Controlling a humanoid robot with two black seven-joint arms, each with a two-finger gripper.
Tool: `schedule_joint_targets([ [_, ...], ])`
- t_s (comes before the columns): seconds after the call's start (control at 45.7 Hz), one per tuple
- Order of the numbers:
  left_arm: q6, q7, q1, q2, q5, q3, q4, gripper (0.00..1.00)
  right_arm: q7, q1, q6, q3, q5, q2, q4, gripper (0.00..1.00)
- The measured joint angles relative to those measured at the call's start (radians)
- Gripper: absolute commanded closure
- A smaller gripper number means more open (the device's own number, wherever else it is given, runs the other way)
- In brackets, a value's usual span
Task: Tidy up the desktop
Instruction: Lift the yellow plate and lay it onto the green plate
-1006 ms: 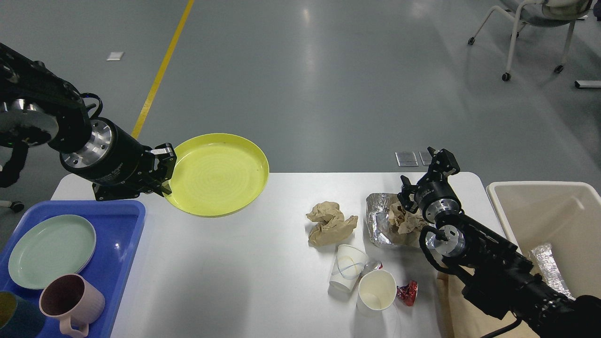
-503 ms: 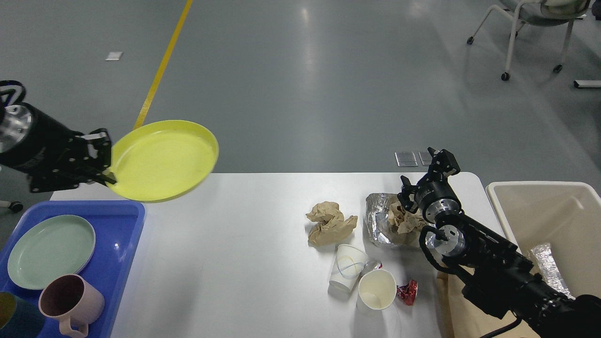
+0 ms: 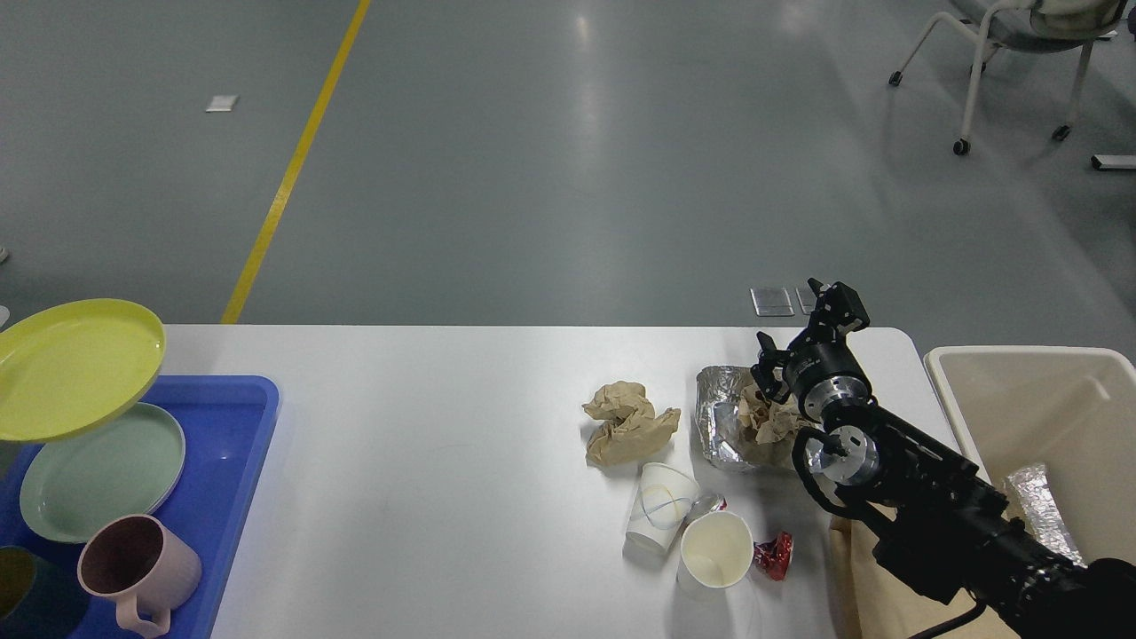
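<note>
Yellow plate moved left off the desk, now over blue tray; drop next, prob. L jaws out of view. R gripper jaws open, idle by foil.

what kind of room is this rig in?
Likely a lab or workshop test bay, not a home. The grey polished floor carries a yellow line, a wheeled chair stands off to the side, and the white desktop is a staged tidy-up setup beside a beige bin.
</note>
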Motion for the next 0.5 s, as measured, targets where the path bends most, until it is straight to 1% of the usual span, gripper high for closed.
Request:
schedule_joint_targets([
  [0.044,0.002,0.018,0.077,-0.001,0.0,-0.062,0.061,1.0,0.0,0.0,0.0,0.0,0.0,0.0,0.0,0.0],
  [0.109,0.006,0.064,0.195,-0.005,0.0,-0.178,0.152,1.0,0.0,0.0,0.0,0.0,0.0,0.0,0.0,0.0],
  [0.197,0.023,0.146,0.35,-0.02,0.001,-0.344,0.242,1.0,0.0,0.0,0.0,0.0,0.0,0.0,0.0,0.0],
  [0.284,0.075,0.213,0.439,-0.048,0.001,-0.455,0.297,1.0,0.0,0.0,0.0,0.0,0.0,0.0,0.0,0.0],
  [0.35,0.118,0.239,0.469,-0.077,0.003,-0.491,0.316,1.0,0.0,0.0,0.0,0.0,0.0,0.0,0.0,0.0],
  [0.415,0.146,0.251,0.485,-0.106,0.007,-0.502,0.323,1.0,0.0,0.0,0.0,0.0,0.0,0.0,0.0,0.0],
  [0.503,0.159,0.258,0.497,-0.129,0.011,-0.505,0.325,1.0,0.0,0.0,0.0,0.0,-0.001,0.0,0.0,0.0],
])
